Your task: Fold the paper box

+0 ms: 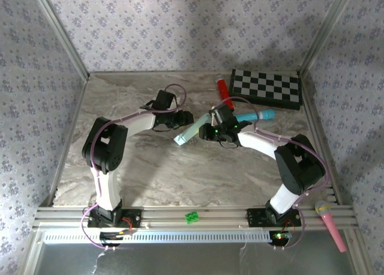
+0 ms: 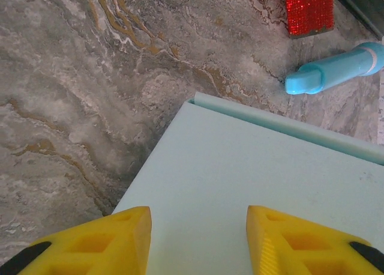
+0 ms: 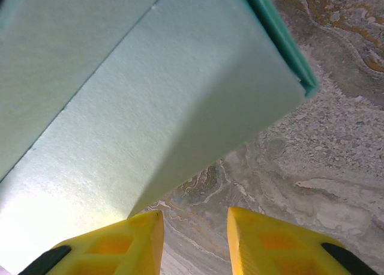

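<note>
The paper box is pale mint-green card, tilted between the two grippers at mid table. In the left wrist view a broad flat panel of the paper box spreads under and beyond both yellow fingers, with a folded edge along its far side. My left gripper stands open over this panel, which is wider than the gap. In the right wrist view the paper box slopes across the upper left, its lower edge reaching the left fingertip. My right gripper is open, with bare table between its fingers.
A teal-blue toy microphone lies just right of the box. A red glittery cylinder and a checkerboard sit at the back right. A pink microphone and a small green piece rest on the front rail.
</note>
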Action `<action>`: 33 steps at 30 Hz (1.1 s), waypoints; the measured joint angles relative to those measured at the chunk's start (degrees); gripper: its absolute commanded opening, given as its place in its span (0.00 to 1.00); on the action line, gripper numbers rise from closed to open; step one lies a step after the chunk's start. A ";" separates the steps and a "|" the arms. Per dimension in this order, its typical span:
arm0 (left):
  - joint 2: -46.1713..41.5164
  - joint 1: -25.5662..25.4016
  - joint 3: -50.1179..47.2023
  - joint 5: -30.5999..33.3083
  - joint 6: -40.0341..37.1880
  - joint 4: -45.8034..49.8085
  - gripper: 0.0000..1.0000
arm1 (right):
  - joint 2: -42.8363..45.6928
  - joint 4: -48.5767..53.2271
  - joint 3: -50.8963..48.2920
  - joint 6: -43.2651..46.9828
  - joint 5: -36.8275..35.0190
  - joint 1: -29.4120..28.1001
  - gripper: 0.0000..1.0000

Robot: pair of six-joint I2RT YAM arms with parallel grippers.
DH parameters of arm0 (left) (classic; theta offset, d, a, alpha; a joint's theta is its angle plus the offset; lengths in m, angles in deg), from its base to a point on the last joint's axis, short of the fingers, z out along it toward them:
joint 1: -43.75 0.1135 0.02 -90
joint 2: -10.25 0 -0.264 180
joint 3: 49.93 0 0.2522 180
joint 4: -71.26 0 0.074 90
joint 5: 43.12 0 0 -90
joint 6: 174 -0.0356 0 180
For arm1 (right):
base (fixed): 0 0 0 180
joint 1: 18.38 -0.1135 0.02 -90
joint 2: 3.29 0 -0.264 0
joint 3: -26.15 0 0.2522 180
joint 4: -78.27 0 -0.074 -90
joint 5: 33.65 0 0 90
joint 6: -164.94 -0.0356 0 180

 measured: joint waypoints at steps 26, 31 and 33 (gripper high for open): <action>0.09 3.56 -0.87 1.46 -0.22 1.57 0.43 | -2.97 -0.24 7.91 0.28 -0.57 0.02 0.39; 0.09 3.56 -0.07 1.16 -0.98 2.91 0.44 | -2.60 -0.39 7.13 0.26 -0.92 0.02 0.38; 0.09 3.54 0.46 0.74 -1.14 3.26 0.44 | -2.27 -0.37 6.36 0.26 -1.03 0.09 0.38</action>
